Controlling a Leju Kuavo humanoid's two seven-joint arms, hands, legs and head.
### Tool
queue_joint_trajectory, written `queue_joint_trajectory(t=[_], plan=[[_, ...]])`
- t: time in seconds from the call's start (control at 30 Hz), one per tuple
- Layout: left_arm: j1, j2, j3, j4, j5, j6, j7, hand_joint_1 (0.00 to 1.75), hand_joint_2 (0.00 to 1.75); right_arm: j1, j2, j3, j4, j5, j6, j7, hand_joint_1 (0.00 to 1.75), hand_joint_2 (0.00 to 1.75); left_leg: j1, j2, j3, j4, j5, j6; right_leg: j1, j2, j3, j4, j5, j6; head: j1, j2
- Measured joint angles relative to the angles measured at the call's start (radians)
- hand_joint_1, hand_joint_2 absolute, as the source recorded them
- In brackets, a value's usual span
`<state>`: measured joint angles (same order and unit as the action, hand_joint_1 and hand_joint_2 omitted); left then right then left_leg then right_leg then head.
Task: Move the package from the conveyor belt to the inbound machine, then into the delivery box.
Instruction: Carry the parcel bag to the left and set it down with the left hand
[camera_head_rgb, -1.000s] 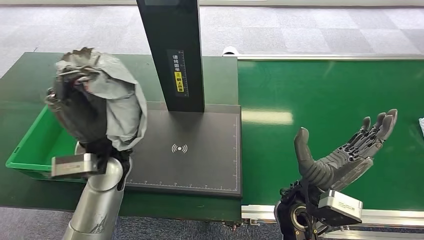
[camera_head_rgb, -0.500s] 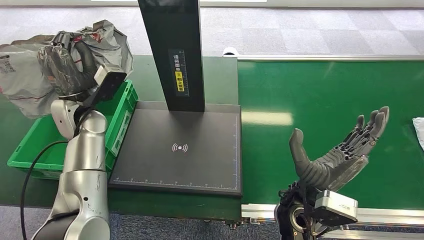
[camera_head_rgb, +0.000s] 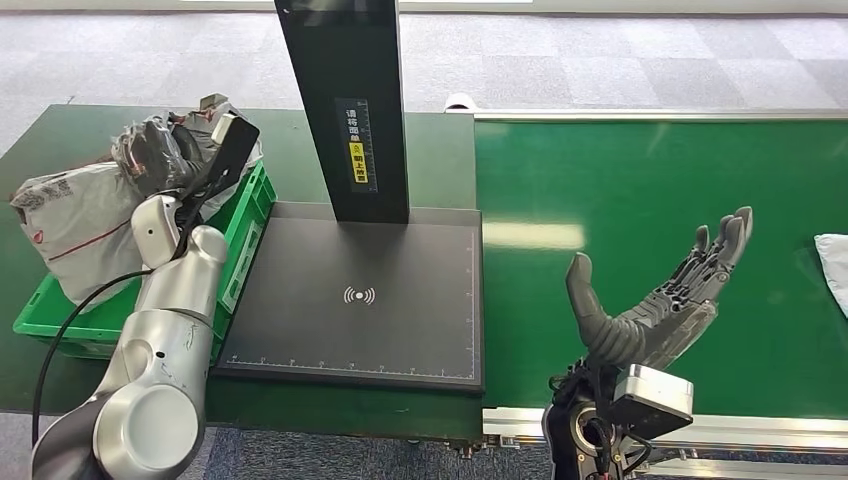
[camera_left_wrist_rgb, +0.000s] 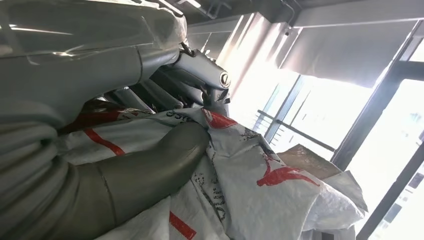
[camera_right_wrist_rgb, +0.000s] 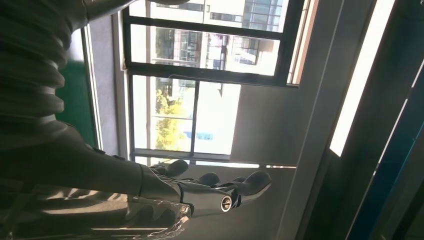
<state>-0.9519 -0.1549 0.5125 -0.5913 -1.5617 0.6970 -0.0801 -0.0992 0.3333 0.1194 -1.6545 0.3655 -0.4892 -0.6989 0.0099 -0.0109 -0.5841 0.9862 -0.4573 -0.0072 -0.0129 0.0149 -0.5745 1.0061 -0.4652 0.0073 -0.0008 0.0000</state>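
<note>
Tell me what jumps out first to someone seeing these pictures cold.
The crumpled grey package stands out, gripped by the left hand over the green bin at the table's left end. Next, the tall black column rising from the dark scanner pad in the middle. On the right, the right hand hovers open, palm up, over the green conveyor belt.

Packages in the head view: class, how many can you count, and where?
2. One grey package held by the left hand over the green bin; one pale package on the belt's right edge, partly cut off.
</note>
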Motion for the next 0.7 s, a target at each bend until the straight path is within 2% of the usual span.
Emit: queue_joint_trajectory(t=[0.1,0.2,0.33,0.43,0.67,0.7], plan=[[-0.008,0.007,-0.003,0.033,-0.001,0.000,0.017,1.75,1.75,-0.004,0.002,-0.002,0.008,0.002,0.000,0.000,0.00,1.75,0.000,0.000,0.000,0.000,0.000,0.000,0.000,0.000,0.000,0.000,0.000,0.000,0.000,0.000],[-0.011,0.018,-0.008,0.056,-0.001,0.000,0.069,1.75,1.75,-0.005,0.002,-0.003,0.015,0.003,0.004,0.000,0.00,1.75,0.000,0.000,0.000,0.000,0.000,0.000,0.000,0.000,0.000,0.000,0.000,0.000,0.000,0.000],[-0.013,0.050,-0.055,0.086,-0.001,0.000,0.217,1.43,1.75,-0.005,0.002,-0.004,0.025,0.000,0.016,0.000,0.00,1.75,0.000,0.000,0.000,0.000,0.000,0.000,0.000,0.000,0.000,0.000,0.000,0.000,0.000,0.000],[-0.014,0.076,-0.104,0.109,-0.001,0.000,0.321,1.41,1.75,-0.005,0.005,-0.003,0.034,0.000,0.026,0.000,0.00,1.75,0.000,0.000,0.000,0.000,0.000,0.000,0.000,0.000,0.000,0.000,0.000,0.000,0.000,0.000],[-0.018,0.106,-0.158,0.141,-0.001,0.000,0.347,1.41,1.75,-0.006,0.011,-0.003,0.051,0.000,0.029,0.000,0.00,1.75,0.000,0.000,0.000,0.000,0.000,0.000,0.000,0.000,0.000,0.000,0.000,0.000,0.000,0.000],[-0.018,0.107,-0.161,0.143,-0.001,0.000,0.347,1.07,1.75,-0.006,0.012,-0.003,0.053,0.000,0.029,0.000,0.00,1.75,0.000,0.000,0.000,0.000,0.000,0.000,0.000,0.000,0.000,0.000,0.000,0.000,0.000,0.000]])
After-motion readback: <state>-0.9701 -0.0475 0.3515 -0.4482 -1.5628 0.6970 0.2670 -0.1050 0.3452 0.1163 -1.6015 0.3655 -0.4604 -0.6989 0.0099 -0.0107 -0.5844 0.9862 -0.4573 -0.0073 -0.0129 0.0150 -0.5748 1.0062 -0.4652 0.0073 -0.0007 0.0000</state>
